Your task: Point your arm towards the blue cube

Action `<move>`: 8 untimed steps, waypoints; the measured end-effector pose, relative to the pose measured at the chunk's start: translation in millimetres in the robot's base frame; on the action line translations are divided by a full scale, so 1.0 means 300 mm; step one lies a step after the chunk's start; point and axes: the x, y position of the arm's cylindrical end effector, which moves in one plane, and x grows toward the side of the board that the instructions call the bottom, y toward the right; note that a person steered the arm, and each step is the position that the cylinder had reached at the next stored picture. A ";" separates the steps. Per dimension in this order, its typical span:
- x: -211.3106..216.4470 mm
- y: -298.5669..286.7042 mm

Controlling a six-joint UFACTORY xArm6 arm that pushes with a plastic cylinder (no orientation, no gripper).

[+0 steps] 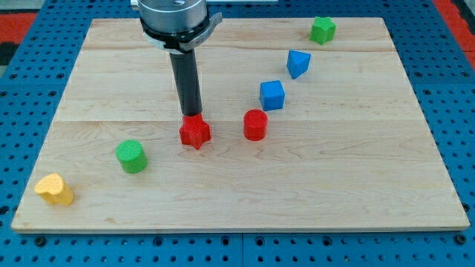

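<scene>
The small blue plastic cube [272, 95] looks light, rigid and hollow-printed, so I judge it would slide readily on the smooth pale wooden bench [356, 178] at the slightest nudge; since the job is only to point at it, there is nothing to take hold of, and if contact came at all it should be square on a flat side face, not a corner, which would spin it. It is a plain saturated blue with crisp edges, a lighter top face and darker sides, turned slightly askew to the bench edges. It sits a little to the 2 o'clock side of bench centre, just at 1 o'clock from the red plastic cylinder [254, 124] and at 7 o'clock from the blue wedge-like block [297, 63]. My tip [192, 116] is the tool here, a bare rod with nothing that opens or closes and holding nothing; it stands right behind the red star-shaped block [195, 132], apparently touching it, with the blue cube well apart at about 2 o'clock.
</scene>
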 end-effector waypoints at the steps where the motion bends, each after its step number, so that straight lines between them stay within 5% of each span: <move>1: -0.019 0.000; 8: -0.094 0.000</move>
